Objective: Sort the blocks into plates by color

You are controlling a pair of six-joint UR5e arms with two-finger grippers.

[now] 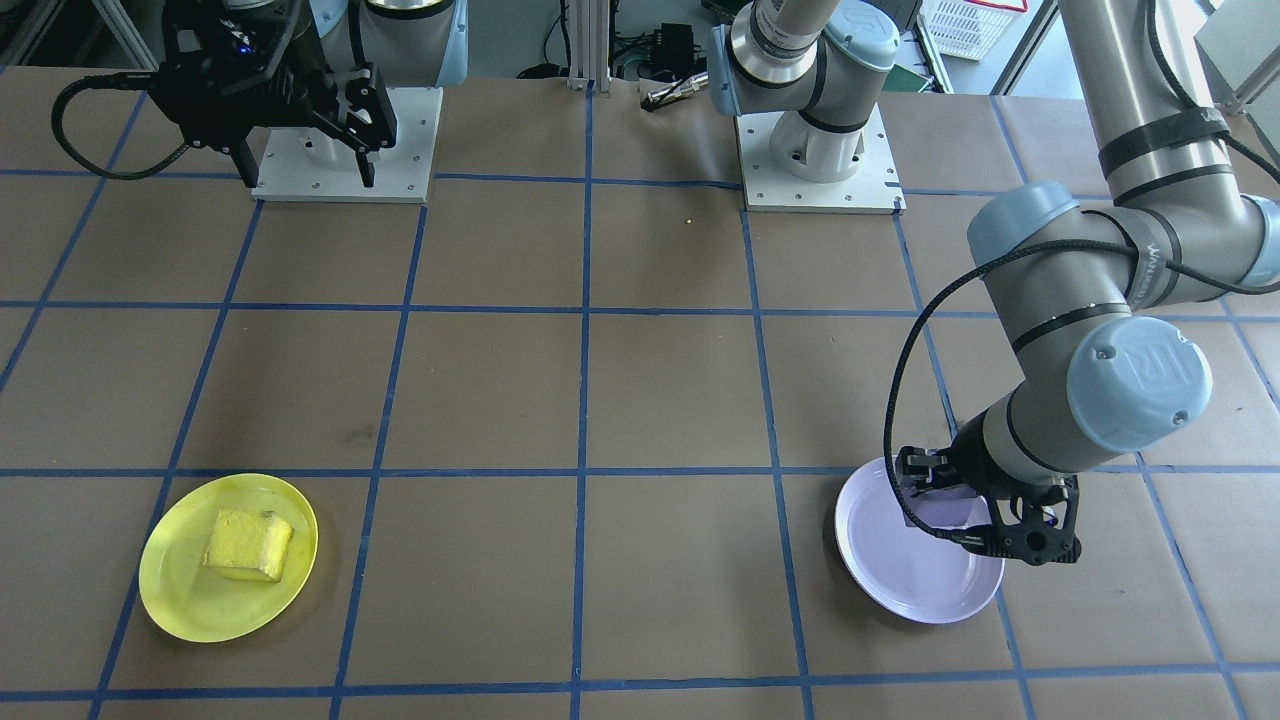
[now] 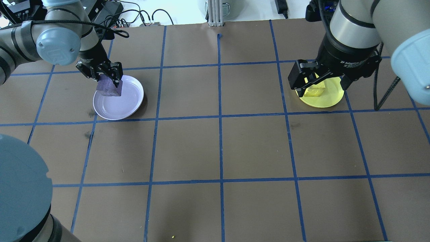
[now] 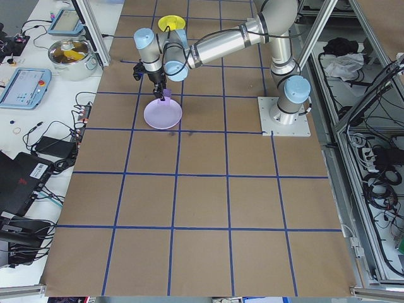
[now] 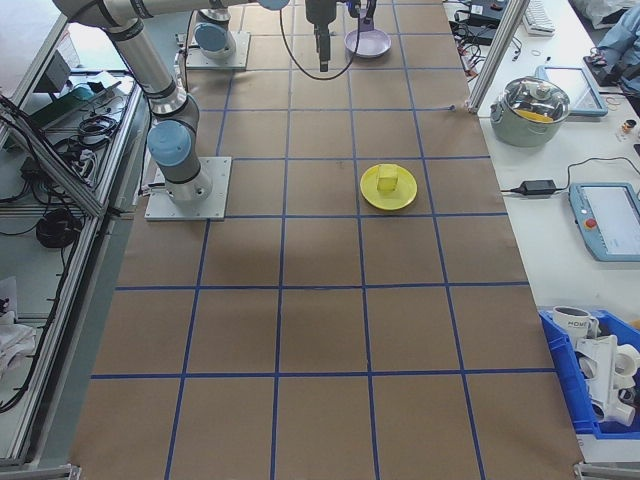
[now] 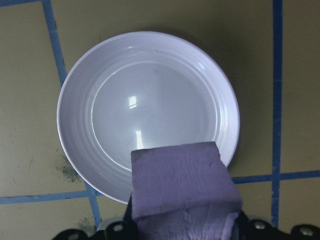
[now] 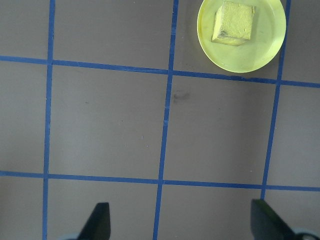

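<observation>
Two arms work over a brown worktop [image 2: 218, 148] ruled into squares by blue tape lines [image 2: 220, 117]. Largest of the task's things are the plates. The lavender plate [image 2: 124, 107] lies directly beneath the left end effector [image 2: 106, 78], its bowl bare and glossy in the left wrist view [image 5: 150, 115]. The yellow plate [image 1: 180, 590] lies well apart from it, across the worktop, and well clear of the right end effector [image 1: 305, 170]; in the right wrist view the plate [image 6: 262, 50] sits ahead of and far below the fingers.

Smaller are the blocks. The purple block [image 2: 108, 88] is clamped between the left end effector's fingers, held in the air over the near rim of the lavender plate rather than resting in it; the left wrist view shows the block [image 5: 182, 187] filling the space just below the camera, with the plate's rim passing under it. The yellow block [image 1: 248, 545] rests inside the yellow plate, slightly off-centre and touching its floor, far below the raised right end effector.

That right end effector is spread wide and holds nothing: both dark fingertips [image 6: 97, 220] show at the bottom corners of its wrist view with bare worktop between them.
</observation>
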